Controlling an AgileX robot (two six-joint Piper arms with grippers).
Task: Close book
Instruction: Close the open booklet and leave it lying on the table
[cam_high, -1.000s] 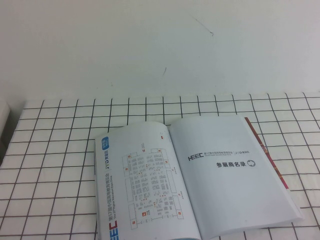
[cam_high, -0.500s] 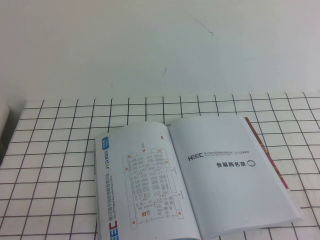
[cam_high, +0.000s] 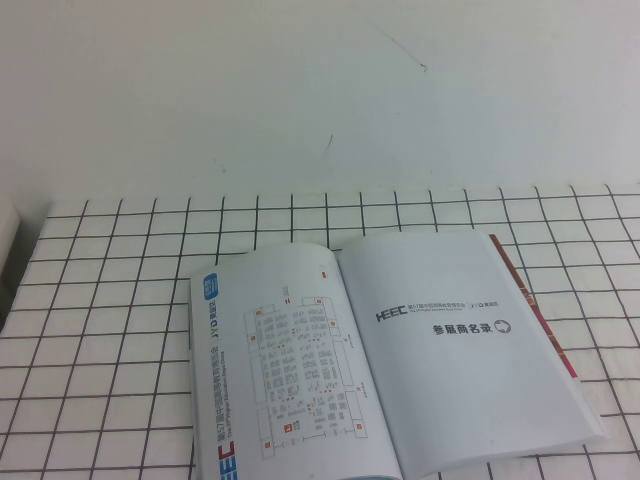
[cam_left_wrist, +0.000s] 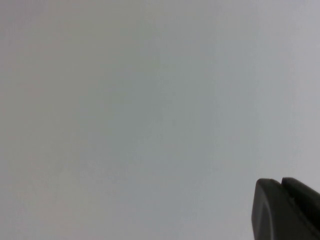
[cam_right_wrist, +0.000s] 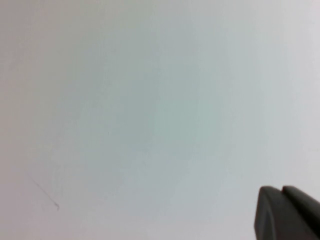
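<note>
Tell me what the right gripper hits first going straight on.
Probably the white wall: the right gripper, outside the high view, faces only it, with its thin scratch. Depth unclear. The left gripper likewise faces blank white.

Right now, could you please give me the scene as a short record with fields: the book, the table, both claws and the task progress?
book: open, lying pages up on the tablecloth
left page: printed floor plan
right page: mostly white, HEEC logo
tablecloth: white, black grid
left claw: outside the high view; only a dark part shows in its wrist view, against blank white
right claw: likewise, in its own wrist view
task: book not yet closed
</note>
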